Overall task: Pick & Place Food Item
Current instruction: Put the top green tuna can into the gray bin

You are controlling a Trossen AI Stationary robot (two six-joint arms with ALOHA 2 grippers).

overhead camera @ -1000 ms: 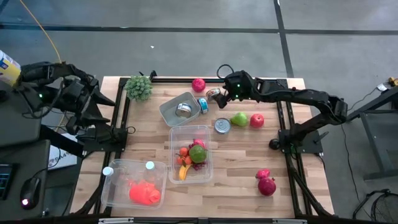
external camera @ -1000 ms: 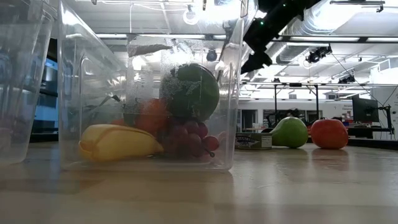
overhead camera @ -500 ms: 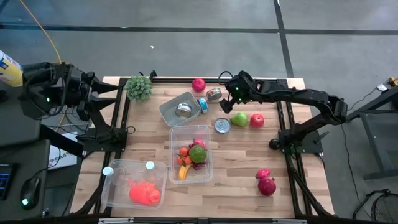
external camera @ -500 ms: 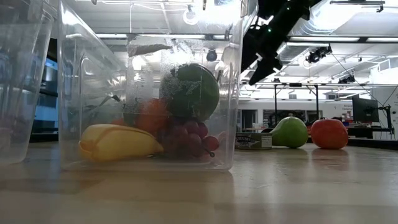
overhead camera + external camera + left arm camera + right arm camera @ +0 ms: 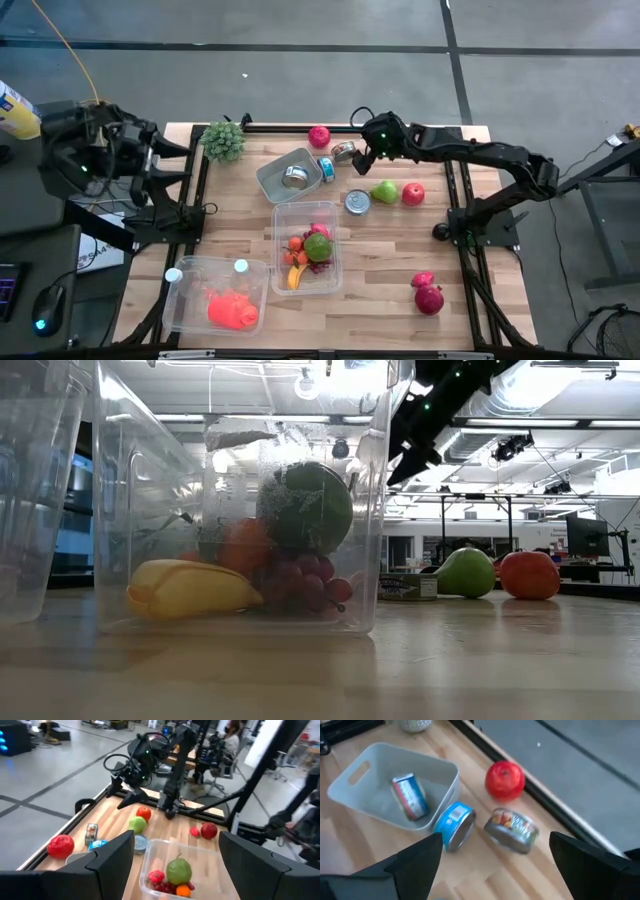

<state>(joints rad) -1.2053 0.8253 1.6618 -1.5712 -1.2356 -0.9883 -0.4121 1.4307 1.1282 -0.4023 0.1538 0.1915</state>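
Left gripper (image 5: 172, 862) is moving and turning off the table's left edge, fingers held apart, nothing between them. On the pale wooden slatted table (image 5: 390, 250), near the left front, a clear plastic tub holding a red-orange item (image 5: 215, 297) is seen; beside it a clear plastic bin of mixed fruit (image 5: 306, 248) stands mid-table, with a green round fruit, grapes and a yellow banana inside. Behind that bin a grey plastic basket (image 5: 395, 785) holds one tin. Just beside the basket lies a blue-labelled tin on its side (image 5: 454, 825), then a silver tin with a fruit label (image 5: 512, 830), and a red apple (image 5: 505, 780) at the rear edge. Right gripper (image 5: 362, 160) is held above this rear cluster, fingers apart and empty. Further right, a green pear (image 5: 385, 191) and a red tomato-like fruit (image 5: 413, 194) sit touching or nearly so. The step in hand is judged to be the approach to a pick. Which item is aimed at cannot be told. A descent over one item is called for next, then closure and carriage to a container.
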